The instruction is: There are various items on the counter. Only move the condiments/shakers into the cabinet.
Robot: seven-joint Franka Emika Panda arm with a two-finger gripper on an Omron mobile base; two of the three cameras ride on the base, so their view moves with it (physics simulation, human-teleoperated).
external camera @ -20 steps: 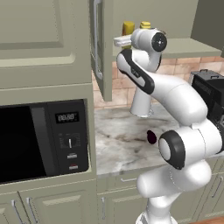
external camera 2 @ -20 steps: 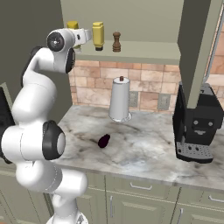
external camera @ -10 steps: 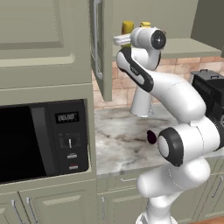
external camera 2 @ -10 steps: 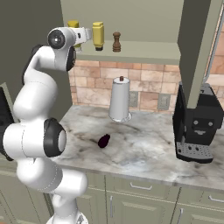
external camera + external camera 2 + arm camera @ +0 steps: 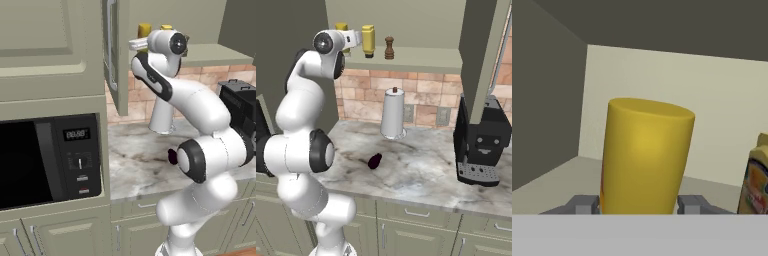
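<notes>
My gripper reaches into the open cabinet, shut on a yellow squeeze bottle that stands upright between its fingertips. In the right base view this bottle rises behind my hand at the shelf's left end. A second yellow bottle stands just to its right, and the brown pepper shaker beyond that. The left base view shows both bottle tops above my wrist. The held bottle's base is hidden, so I cannot tell whether it rests on the shelf.
A dark purple vegetable lies on the marbled counter, with a white paper-towel roll behind it. A black coffee machine stands at the right. The cabinet door hangs open beside my arm, above a microwave.
The arm has reached a little deeper into the cabinet. The grip on the yellow bottle is the same, and nothing else on the shelf or counter has moved.
</notes>
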